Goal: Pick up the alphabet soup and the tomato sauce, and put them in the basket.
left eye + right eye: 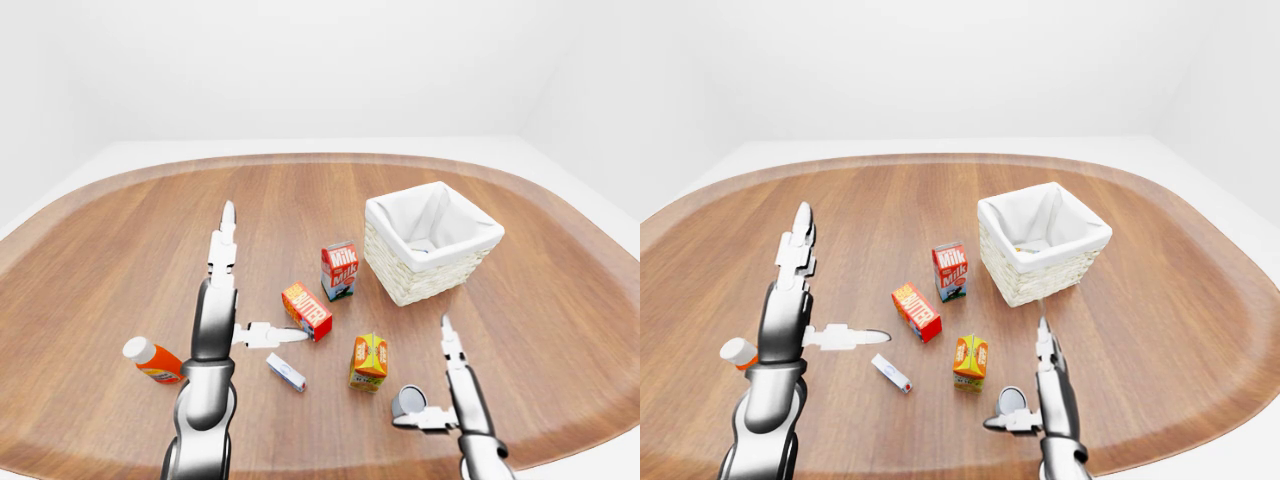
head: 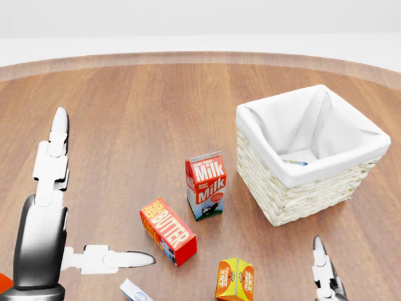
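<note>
The left hand [image 1: 232,300] is reaching up from the bottom of the left-eye view, its fingers [image 1: 224,245] spread wide, one pointing straight ahead and the thumb [image 1: 268,336] sticking out sideways toward the right hand [image 1: 445,385]. That hand is also standing open, fingers splayed the same way.
</note>
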### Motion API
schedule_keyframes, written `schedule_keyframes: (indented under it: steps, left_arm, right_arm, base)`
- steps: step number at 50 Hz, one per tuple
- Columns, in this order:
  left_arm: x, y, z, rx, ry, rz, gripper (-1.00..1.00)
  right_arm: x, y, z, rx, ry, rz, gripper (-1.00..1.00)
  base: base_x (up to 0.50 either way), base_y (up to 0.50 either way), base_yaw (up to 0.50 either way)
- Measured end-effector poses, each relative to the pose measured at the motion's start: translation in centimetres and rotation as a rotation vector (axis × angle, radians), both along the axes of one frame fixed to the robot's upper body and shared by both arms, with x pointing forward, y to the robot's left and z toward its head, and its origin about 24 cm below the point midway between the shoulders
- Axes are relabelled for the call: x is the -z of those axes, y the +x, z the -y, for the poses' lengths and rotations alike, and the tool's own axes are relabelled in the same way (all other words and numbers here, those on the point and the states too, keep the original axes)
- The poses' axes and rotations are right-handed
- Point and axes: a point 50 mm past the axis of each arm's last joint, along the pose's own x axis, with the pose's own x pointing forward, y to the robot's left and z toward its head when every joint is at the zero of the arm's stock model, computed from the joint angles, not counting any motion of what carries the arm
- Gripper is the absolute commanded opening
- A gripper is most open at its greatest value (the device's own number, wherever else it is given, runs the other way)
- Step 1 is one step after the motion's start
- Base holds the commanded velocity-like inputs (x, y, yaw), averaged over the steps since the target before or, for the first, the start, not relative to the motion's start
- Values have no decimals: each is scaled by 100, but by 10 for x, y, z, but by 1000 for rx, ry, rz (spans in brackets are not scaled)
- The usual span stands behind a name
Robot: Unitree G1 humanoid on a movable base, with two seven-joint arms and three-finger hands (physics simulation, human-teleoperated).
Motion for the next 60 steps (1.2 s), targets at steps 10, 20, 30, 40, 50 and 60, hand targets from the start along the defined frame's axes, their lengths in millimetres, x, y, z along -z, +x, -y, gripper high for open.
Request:
schedule_keyframes:
  steps: [10, 20, 30, 40, 50, 60]
  left_arm:
    - [0, 0, 0, 0, 0, 0, 100]
    - [0, 0, 0, 0, 0, 0, 100]
    - [0, 0, 0, 0, 0, 0, 100]
    - [0, 0, 0, 0, 0, 0, 100]
    - [0, 0, 0, 0, 0, 0, 100]
    - [0, 0, 0, 0, 0, 0, 100]
  right_arm:
    - [5, 0, 0, 5, -16, -15, 100]
    - [6, 1, -2, -4, -23, -18, 100]
    - [10, 2, -3, -8, -39, -26, 100]
    - [16, 2, -3, -4, -60, -41, 100]
    - [23, 2, -4, 1, -88, -63, 100]
    - [32, 0, -5, 5, -123, -86, 100]
  base:
    - [0, 0, 0]
    - [0, 0, 0]
    - [0, 0, 0]
    - [0, 0, 0]
    - [0, 0, 0]
    - [0, 0, 0]
